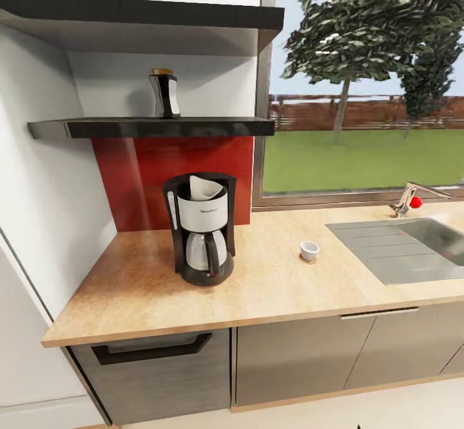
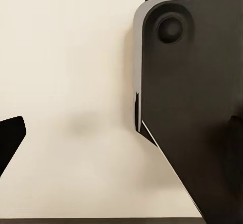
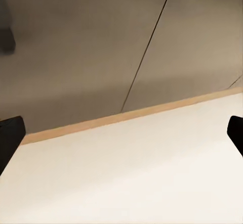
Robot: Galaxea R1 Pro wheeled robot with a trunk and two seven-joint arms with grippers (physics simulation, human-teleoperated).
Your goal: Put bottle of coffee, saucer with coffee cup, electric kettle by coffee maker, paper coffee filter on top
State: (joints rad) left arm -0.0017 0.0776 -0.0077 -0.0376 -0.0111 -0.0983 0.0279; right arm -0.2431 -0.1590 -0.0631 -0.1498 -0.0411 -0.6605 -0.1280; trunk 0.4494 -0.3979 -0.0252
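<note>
**Coffee station half laid out, both arms low and empty**

Coffee maker (image 1: 200,229), the tall black drip machine with a white upper band and silver carafe, stands on the light tan speckled wood-look countertop (image 1: 142,300) in front of a red backsplash panel (image 1: 135,171). A white paper coffee filter (image 1: 207,188) already sits in its open top. The small dark brown waisted bottle of coffee (image 1: 165,94) with its yellow-gold cap is on the dark kitchen shelf (image 1: 148,127) directly above. A small white coffee cup (image 1: 310,250) rests alone on the counter, between the machine and the steel sink (image 1: 406,248).

The left wrist view looks down at pale floor beside a dark rounded part, probably of the robot itself. The left gripper (image 2: 124,133) has its fingertips at opposite edges of that view, wide apart and holding nothing. The right gripper (image 3: 124,138) is likewise spread and empty, hanging over the floor before the grey cabinet fronts (image 3: 101,47).

The bottle looks like the likely next target, and it carries the risks. It is tall, narrow and waisted, so an off-centre pinch could tip it off the shelf. Lowering it past the machine could brush the loose filter out of place. An arm rising from this low could also clip the counter edge.
</note>
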